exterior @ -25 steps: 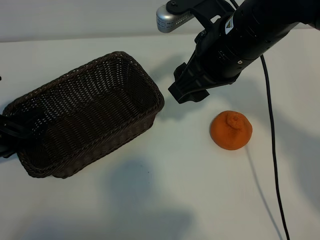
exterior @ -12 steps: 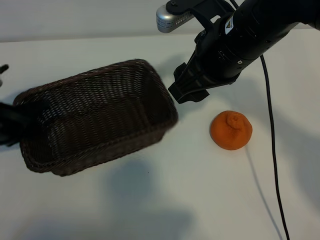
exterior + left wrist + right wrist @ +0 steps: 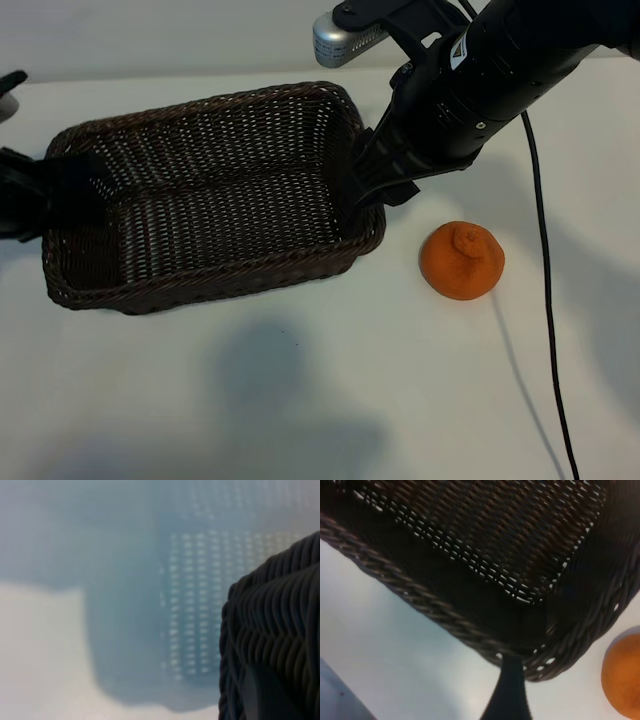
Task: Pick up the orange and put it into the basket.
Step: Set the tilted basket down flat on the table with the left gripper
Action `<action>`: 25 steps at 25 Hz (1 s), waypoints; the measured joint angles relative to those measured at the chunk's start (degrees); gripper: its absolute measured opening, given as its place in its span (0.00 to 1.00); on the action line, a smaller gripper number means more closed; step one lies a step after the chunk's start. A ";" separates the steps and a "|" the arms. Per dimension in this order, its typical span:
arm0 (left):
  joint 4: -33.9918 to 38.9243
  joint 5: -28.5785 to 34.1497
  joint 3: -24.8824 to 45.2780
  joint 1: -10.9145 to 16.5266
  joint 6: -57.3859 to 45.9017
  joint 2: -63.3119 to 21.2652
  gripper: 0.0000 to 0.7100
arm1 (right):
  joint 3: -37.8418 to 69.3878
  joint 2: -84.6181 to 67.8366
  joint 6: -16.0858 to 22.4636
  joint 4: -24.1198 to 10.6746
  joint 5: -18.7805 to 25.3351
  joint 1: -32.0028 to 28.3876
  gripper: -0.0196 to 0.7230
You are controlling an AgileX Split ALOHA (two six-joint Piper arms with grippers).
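Note:
The orange [image 3: 462, 260] rests on the white table, to the right of the dark wicker basket [image 3: 200, 290]. My left gripper [image 3: 55, 190] is shut on the rim at the basket's left end; the left wrist view shows that rim [image 3: 275, 625] close up. Above the basket's right end hangs my right gripper [image 3: 372, 185], open and holding nothing, up and to the left of the orange. In the right wrist view one dark finger [image 3: 511, 690] crosses the basket's braided rim [image 3: 420, 605], and the orange [image 3: 625, 677] shows at the edge.
A black cable [image 3: 546, 300] runs down the table just right of the orange. A silver cylinder [image 3: 338, 38] sticks out from the right arm at the top. Bare table [image 3: 320, 400] lies in front of the basket and orange.
The basket has swung and slid to the right with my left gripper holding it; its right end now lies under the right gripper. The orange and the right arm have stayed put.

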 joint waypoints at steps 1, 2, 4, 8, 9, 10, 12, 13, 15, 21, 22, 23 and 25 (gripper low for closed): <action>0.37 0.44 -0.60 0.00 0.46 0.05 0.21 | 0.00 0.00 0.00 0.03 0.14 0.00 0.82; 0.92 0.98 -1.40 0.00 0.68 0.29 0.21 | 0.00 0.00 0.00 0.07 0.27 0.00 0.82; 2.77 2.14 -3.32 0.00 0.90 1.31 0.21 | 0.00 0.00 0.00 0.15 0.46 0.00 0.82; 4.53 4.01 -8.36 0.00 1.31 5.97 0.21 | 0.00 0.00 0.00 0.25 0.67 0.00 0.82; 4.53 4.17 -9.75 0.00 1.52 7.21 0.21 | 0.00 0.00 0.00 0.25 0.67 0.00 0.82; 4.53 4.54 -11.23 0.00 1.86 8.37 0.21 | 0.00 0.00 0.00 0.25 0.67 0.00 0.82; 4.46 5.43 -14.08 0.00 2.35 10.40 0.21 | 0.00 0.00 0.00 0.25 0.67 0.00 0.82; 4.43 5.98 -15.50 0.00 2.42 11.46 0.21 | 0.00 0.00 0.00 0.25 0.67 0.00 0.82; 4.22 6.48 -17.52 -0.06 2.52 13.22 0.21 | 0.00 0.00 0.00 0.28 0.67 0.00 0.82; 4.02 6.42 -21.47 -4.69 3.28 18.44 0.21 | 0.00 0.00 0.00 0.36 0.67 0.00 0.82; 3.95 6.37 -22.13 -5.80 3.28 19.37 0.21 | 0.00 0.00 0.00 0.36 0.67 0.00 0.82; 3.80 6.37 -22.93 -6.75 3.28 20.47 0.21 | 0.00 0.00 0.00 0.36 0.67 0.00 0.82; 3.49 6.37 -24.17 -7.74 3.08 22.32 0.21 | 0.00 0.00 0.00 0.36 0.67 0.00 0.82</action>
